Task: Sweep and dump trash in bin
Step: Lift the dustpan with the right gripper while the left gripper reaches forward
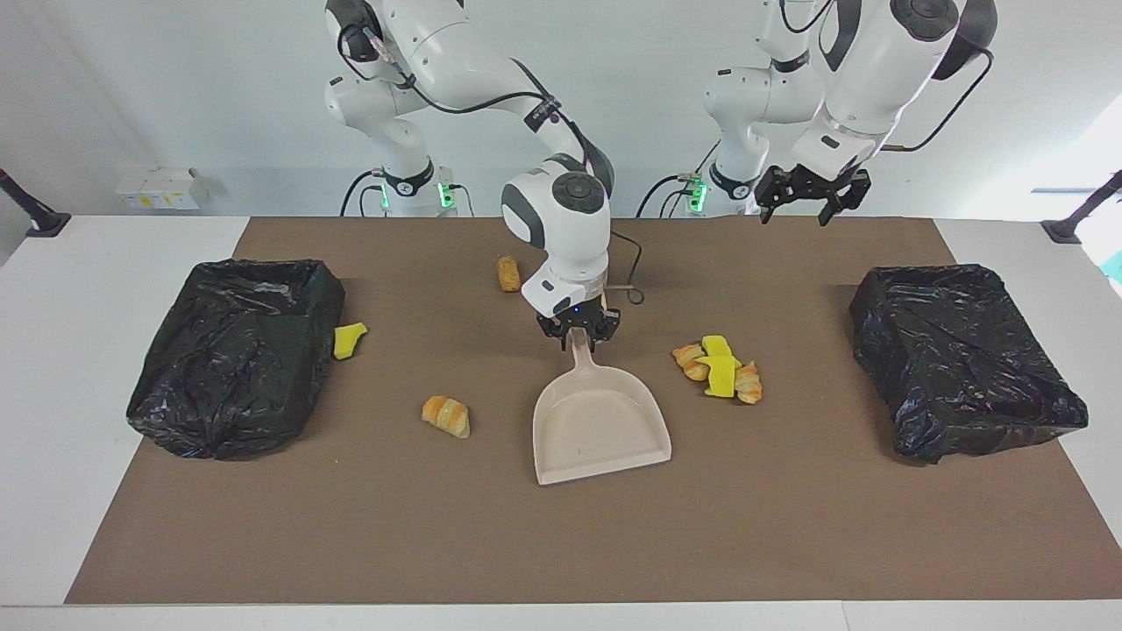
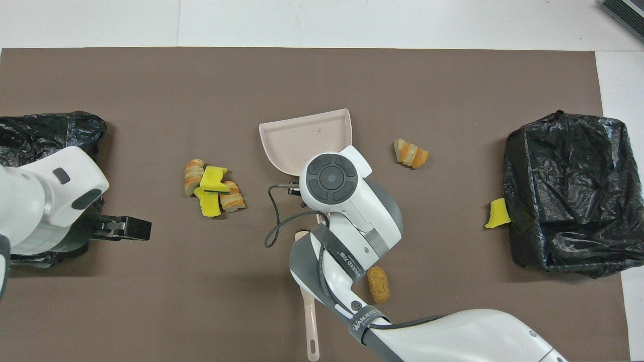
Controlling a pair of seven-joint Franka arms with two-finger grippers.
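We're on the right gripper [image 1: 579, 330] first: it's down at the dustpan [image 1: 600, 425], closing on the dustpan's handle right where it meets the pan. The pan lies flat on the bench [image 1: 561, 543], mouth pointing away from the robots and skewed a touch toward the left arm's end. Our read is that the sweeping step is being set up, with the pan being lined up on the nearest trash.

The right arm reaches in from its base, elbow high, wrist bent straight down over the handle. The left gripper [image 1: 805, 200] hangs in the air with its fingers apart, holding nothing, near the bin at the left arm's end, waiting.

Out from the dustpan: a pile of pastries and yellow wedges [image 1: 720, 369] lies just beside it toward the left arm's end. A single pastry [image 1: 446, 415] lies beside it toward the right arm's end, and a lone yellow wedge [image 1: 349, 340] touches the bin [image 1: 237, 350] at that end. The brown roll [image 1: 508, 272] lies nearer to the robots than the pan. A second bin [image 1: 960, 359] is at the left arm's end.

In the overhead view a beige handle [image 2: 311, 322], likely the brush, shows nearer to the robots than the pan. Next we'd want the left arm to collect it and push the pile into the pan.
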